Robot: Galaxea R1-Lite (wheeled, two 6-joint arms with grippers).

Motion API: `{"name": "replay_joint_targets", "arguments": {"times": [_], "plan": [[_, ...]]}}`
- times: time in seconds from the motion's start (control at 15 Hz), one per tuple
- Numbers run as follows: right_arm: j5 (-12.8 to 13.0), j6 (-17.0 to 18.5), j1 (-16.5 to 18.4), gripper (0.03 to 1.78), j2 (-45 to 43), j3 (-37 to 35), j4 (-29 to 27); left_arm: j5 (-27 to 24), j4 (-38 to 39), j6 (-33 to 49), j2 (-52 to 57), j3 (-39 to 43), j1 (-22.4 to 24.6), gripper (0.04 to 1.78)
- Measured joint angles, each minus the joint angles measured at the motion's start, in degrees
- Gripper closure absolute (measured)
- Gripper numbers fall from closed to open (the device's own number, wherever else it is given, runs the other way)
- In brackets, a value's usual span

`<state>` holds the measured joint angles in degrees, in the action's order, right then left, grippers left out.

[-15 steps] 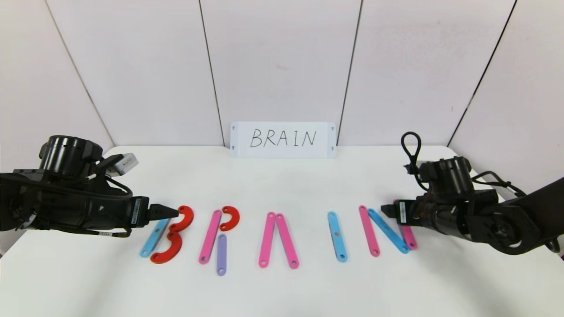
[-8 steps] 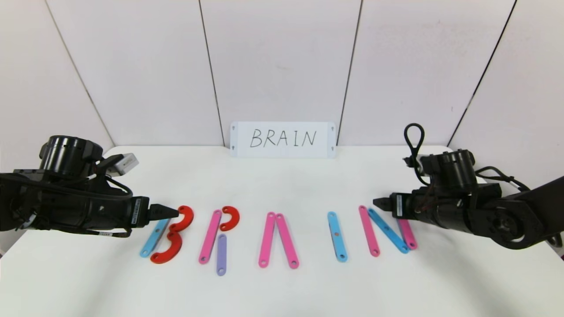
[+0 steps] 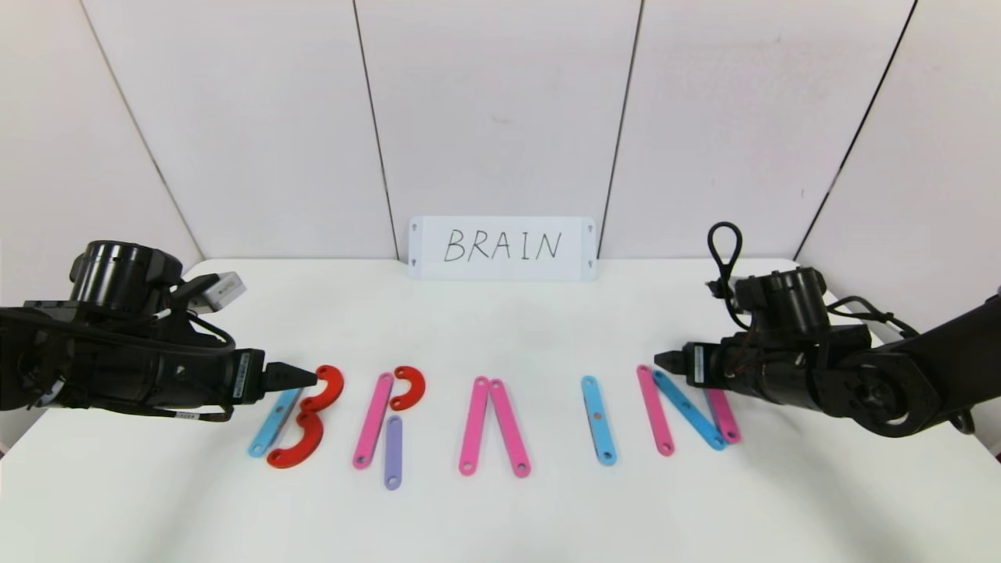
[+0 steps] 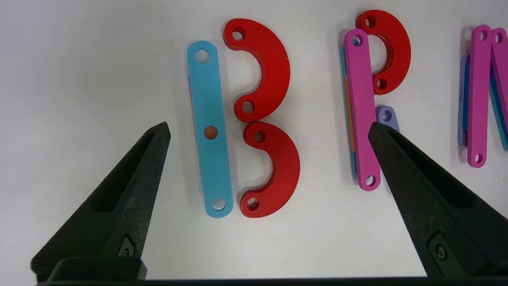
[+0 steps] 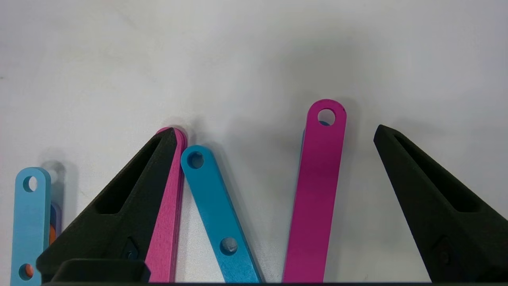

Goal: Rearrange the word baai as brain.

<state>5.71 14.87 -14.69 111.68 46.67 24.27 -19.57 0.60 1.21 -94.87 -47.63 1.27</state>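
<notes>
White desk [image 3: 500, 328], seen from the robot's head, with big letters laid flat across it in coloured plastic pieces with small holes. A white card [image 3: 502, 248] handwritten "BRAIN" stands against the back wall and serves as the landmark; the plastic word lies in a row well in front of it.

Front-left of the card is a B: a light-blue bar [image 3: 274, 422] with two red curved hooks [image 3: 309, 418] stacked just beside it, the hooks' ends nearly meeting. Next, nearer the card's left end, comes an R: a pink bar [image 3: 373, 420], a red hook [image 3: 408, 388] at its top, and a short purple bar [image 3: 392, 452] below the hook. Straight in front of the card sits an A without a crossbar: two pink bars [image 3: 493, 424] touching at the top and spreading toward the viewer. Front-right of the card lies a single light-blue bar [image 3: 598, 420] as the I, then an N: a pink bar [image 3: 654, 409], a slanted blue bar [image 3: 688, 410], and another pink bar [image 3: 725, 421] partly under the right arm.

The left hand [image 3: 309, 378] hangs above the top of the B, front-left of the card; its wrist view shows both black fingers [image 4: 119, 206] spread wide with nothing between them but the desk and the B below. The right hand [image 3: 663, 360] hovers above the top of the N, front-right of the card, its jaws likewise wide apart and empty, with one finger [image 5: 123, 214] overlapping the N's first pink bar in the wrist view.
</notes>
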Motion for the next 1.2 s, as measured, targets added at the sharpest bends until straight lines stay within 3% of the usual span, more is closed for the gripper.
{"name": "replay_joint_targets", "arguments": {"times": [0.47,1.2], "plan": [[-2.4,1.3,-0.5,0.07,0.5,-0.2,-0.1,0.0,0.0,0.0,0.0,0.0,0.0,0.08],[-1.5,2.1,-1.9,0.07,-0.6,-0.7,0.0,0.0,0.0,0.0,0.5,0.0,0.0,0.08]]}}
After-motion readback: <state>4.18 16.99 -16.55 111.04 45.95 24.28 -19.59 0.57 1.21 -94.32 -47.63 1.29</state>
